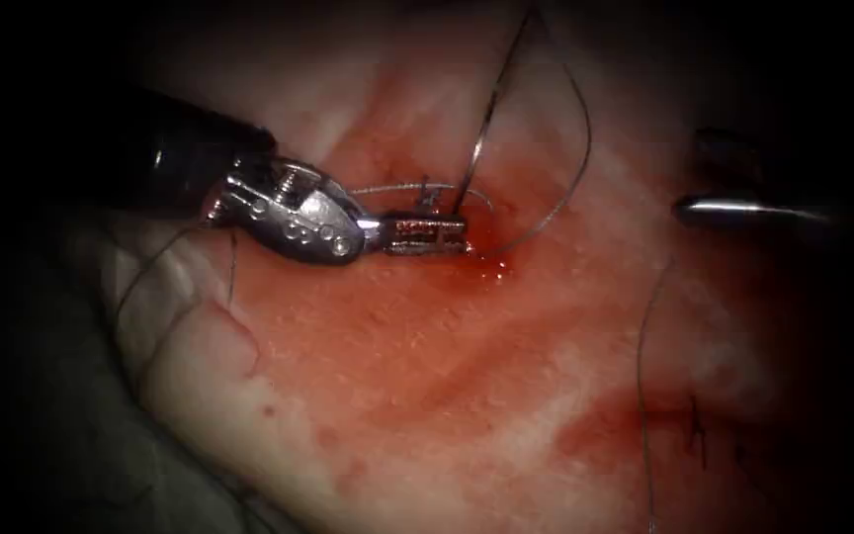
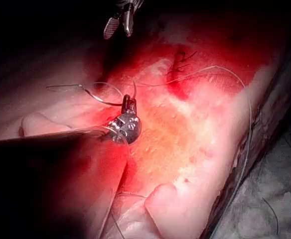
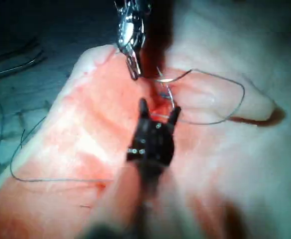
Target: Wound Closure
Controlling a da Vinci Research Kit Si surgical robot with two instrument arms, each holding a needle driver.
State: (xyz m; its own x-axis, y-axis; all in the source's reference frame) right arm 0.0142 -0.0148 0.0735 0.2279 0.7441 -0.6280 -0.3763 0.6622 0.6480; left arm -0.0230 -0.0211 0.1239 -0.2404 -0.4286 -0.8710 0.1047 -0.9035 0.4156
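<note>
Endoscope view: left tool (image 1: 427, 235) clamps the needle (image 1: 476, 148) at the cut (image 1: 481, 232), likely steadying it in the tissue (image 1: 397, 356). Right tool (image 3: 158, 115) hangs spread, empty; thread (image 1: 570, 129) loops alongside.

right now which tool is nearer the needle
Left. The left tool has its fingers shut on the needle, low on the curve where it meets the tissue. The right tool hangs far off to the right, fingers open, holding nothing.

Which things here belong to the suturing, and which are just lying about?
In use: left tool, fingers shut on needle near one end (whether it is in the tissue is unclear); thread; right tool, fingers open, empty.
Lying about: cut ends; red fluid; cloth.
</note>
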